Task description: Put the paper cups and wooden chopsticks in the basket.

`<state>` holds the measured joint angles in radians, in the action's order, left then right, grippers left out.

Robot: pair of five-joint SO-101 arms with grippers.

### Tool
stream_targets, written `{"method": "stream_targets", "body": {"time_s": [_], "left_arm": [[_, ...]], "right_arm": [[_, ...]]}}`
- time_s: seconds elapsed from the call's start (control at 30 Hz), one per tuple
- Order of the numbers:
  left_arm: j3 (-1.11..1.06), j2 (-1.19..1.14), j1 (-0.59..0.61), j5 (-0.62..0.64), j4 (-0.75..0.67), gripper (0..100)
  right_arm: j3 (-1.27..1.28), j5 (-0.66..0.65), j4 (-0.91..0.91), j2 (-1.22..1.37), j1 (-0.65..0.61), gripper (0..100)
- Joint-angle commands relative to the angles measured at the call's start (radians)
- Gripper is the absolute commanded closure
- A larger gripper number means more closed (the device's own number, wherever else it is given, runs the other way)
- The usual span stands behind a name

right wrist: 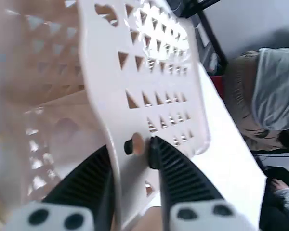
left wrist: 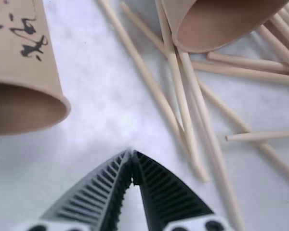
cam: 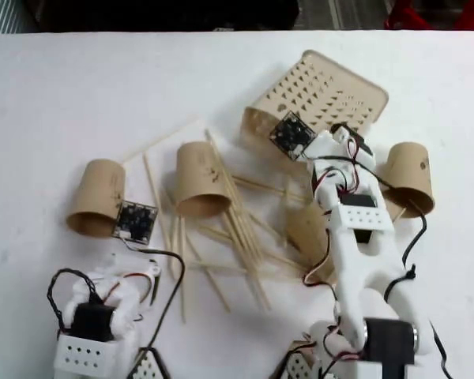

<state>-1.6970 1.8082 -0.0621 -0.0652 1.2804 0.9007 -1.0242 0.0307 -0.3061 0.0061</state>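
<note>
The perforated beige basket (cam: 328,91) stands tipped up on its side at the back right. My right gripper (right wrist: 130,149) is shut on its wall (right wrist: 149,72), one finger on each side. One paper cup (cam: 259,126) lies in front of the basket, partly under my right arm. Three more cups lie on their sides on the table: left (cam: 96,197), middle (cam: 201,180) and right (cam: 408,178). Wooden chopsticks (cam: 237,221) are scattered around the middle cup. My left gripper (left wrist: 132,156) is shut and empty, low over the table between the left cup (left wrist: 19,77) and the middle cup (left wrist: 216,24), close to several chopsticks (left wrist: 183,106).
The white table (cam: 79,95) is bare at the left and back. A paper cup (cam: 308,229) lies partly under the right arm (cam: 363,260). Cables trail from both arm bases at the front edge.
</note>
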Motion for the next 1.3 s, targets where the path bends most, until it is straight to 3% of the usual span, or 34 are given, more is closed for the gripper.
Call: {"method": "stream_targets", "body": {"time_s": [0.0, 0.47, 1.27], "left_arm": [[0.005, 0.01, -0.005, -0.008, 0.005, 98], [0.005, 0.01, -0.005, -0.008, 0.005, 98], [0.005, 0.01, -0.005, -0.008, 0.005, 98]], "right_arm": [[-0.02, -0.002, 0.039, -0.105, 0.002, 97.8], [-0.404, 0.161, 0.542, -0.189, -0.019, 97.8], [-0.684, 0.153, 1.093, -0.189, -0.179, 97.8]]}}
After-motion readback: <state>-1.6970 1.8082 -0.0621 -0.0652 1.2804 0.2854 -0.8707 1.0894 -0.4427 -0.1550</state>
